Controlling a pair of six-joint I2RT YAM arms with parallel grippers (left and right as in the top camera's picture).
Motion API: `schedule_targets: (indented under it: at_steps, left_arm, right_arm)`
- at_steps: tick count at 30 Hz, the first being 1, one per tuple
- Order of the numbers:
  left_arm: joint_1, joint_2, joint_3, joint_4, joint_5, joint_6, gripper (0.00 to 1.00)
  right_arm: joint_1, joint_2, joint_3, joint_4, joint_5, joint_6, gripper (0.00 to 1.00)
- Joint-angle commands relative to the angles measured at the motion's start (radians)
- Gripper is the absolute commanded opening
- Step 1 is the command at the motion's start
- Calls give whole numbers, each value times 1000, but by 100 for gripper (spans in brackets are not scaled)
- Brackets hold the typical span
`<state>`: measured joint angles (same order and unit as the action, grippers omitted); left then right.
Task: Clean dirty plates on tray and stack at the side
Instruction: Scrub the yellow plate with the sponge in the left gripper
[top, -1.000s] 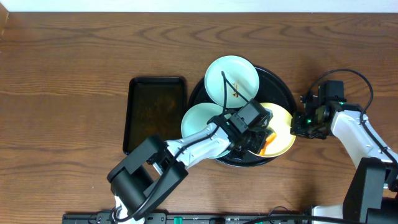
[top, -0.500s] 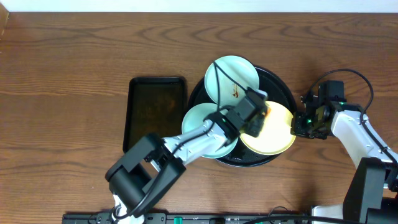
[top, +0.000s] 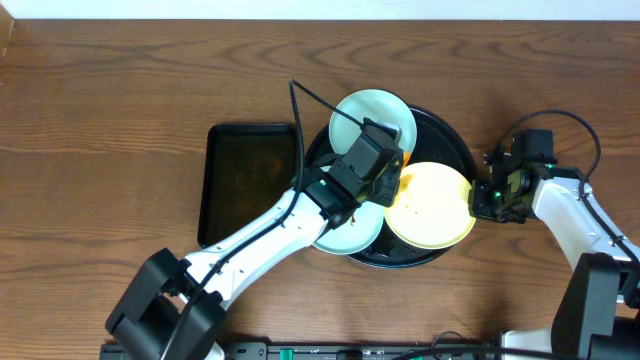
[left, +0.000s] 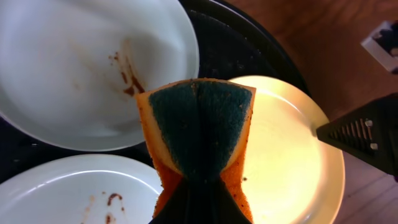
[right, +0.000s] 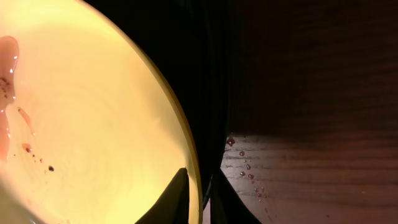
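Three plates lie on the round black tray (top: 455, 140): a yellow plate (top: 430, 205) at the right, a mint plate (top: 378, 112) at the back and another mint plate (top: 345, 232) at the front left. In the left wrist view both mint plates (left: 81, 68) (left: 74, 193) carry brown smears. My left gripper (top: 385, 180) is shut on an orange sponge (left: 200, 124) with a green scrub face, hanging between the back mint plate and the yellow plate (left: 292, 155). My right gripper (right: 199, 193) pinches the yellow plate's right rim (right: 180, 130), one finger on each side.
A rectangular black tray (top: 250, 180) lies left of the round one. Small red drops (right: 245, 168) dot the wooden table by the round tray's right rim (right: 211, 93). The left arm's cable (top: 320, 100) arches over the back mint plate.
My left gripper has carried the sponge from the yellow plate's front-left part up and left, toward the back mint plate. The yellow plate now shows whole. The right arm has stayed put.
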<state>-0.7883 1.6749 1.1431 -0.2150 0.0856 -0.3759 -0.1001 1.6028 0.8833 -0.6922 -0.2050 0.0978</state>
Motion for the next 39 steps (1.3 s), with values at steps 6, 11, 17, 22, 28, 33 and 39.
schedule_targets:
  at_steps: [6, 11, 17, 22, 28, 33, 39]
  left_arm:
    - [-71, 131, 2, 127, 45, 24, 7]
    - [-87, 244, 2, 208, 46, 42, 8]
    - [-88, 313, 2, 193, 148, 42, 7]
    - [-91, 307, 2, 237, 393, 42, 7]
    - [-92, 307, 2, 267, 483, 42, 7]
    - [-80, 303, 2, 285, 415, 42, 7]
    - [-52, 302, 2, 261, 114, 43, 7]
  right_arm:
    - [9, 0, 3, -3, 5, -1, 7]
    - [9, 0, 3, -8, 5, -1, 6]
    - [9, 0, 3, -8, 5, -1, 6]
    - [9, 0, 3, -8, 5, -1, 6]
    - [9, 0, 3, -8, 5, -1, 5]
    - [9, 0, 3, -9, 5, -1, 4]
    - [9, 0, 3, -16, 5, -1, 4]
